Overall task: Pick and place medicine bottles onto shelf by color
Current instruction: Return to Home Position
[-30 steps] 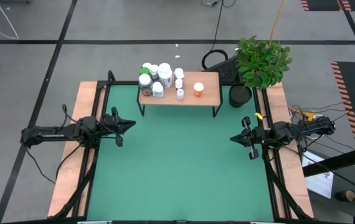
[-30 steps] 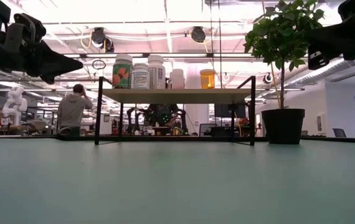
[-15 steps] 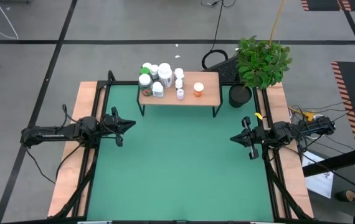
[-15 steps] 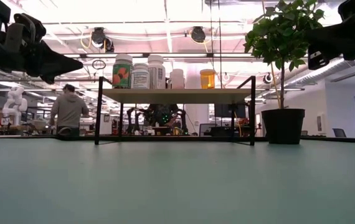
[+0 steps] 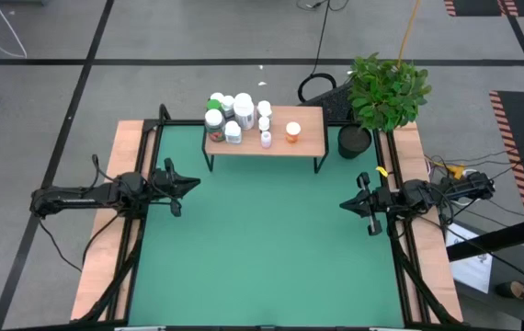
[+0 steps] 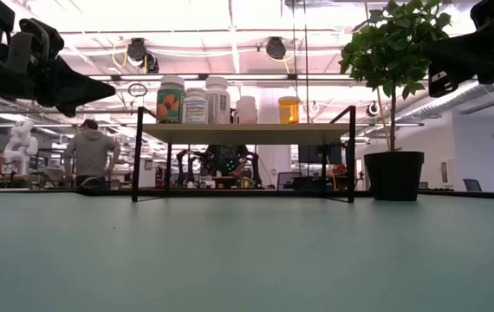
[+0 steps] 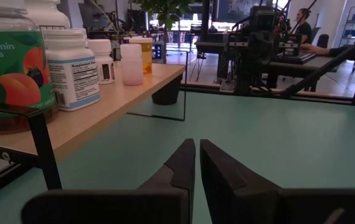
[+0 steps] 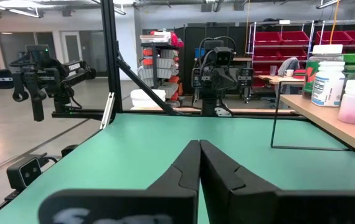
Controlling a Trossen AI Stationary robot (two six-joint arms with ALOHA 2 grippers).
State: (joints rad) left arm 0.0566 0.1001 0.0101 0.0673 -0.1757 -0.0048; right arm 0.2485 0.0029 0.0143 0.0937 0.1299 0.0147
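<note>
1. Beyond the table, the low view shows a wide bright workshop hall. A person (image 6: 88, 152) stands far off in it and has no part in my work.
2. On the table, a flat green mat (image 5: 262, 257) lies between two wooden side boards. I find no bottle lying on this mat.
3. At the far edge of the mat stands the small low shelf with a light wood top and thin black metal legs (image 5: 310, 143). Just beside its right end there is a leafy green plant in a black pot (image 5: 386, 92).
4. All the small round medicine bottles (image 5: 230, 115) that I can see are on the shelf top. The white-capped ones, and one with a green cap, are crowded at its left end. The orange bottle with a white cap (image 5: 292, 132) stands alone toward the right end, apart from that group.
5. My left gripper (image 5: 192, 184) hovers over the left edge of the mat and points inward. Its two dark fingers (image 7: 179, 167) are pressed together on nothing. The shelf and the bottles are toward the far edge, well apart from it.
6. My right gripper (image 5: 343, 204) hovers over the right edge in the same way, with its fingers together and empty, also well apart from the shelf.
7. I judge that the sorting is finished and that the step in hand is the return to the rest pose. The next move calls for no grasp, only for settling both arms away from the shelf legs.
</note>
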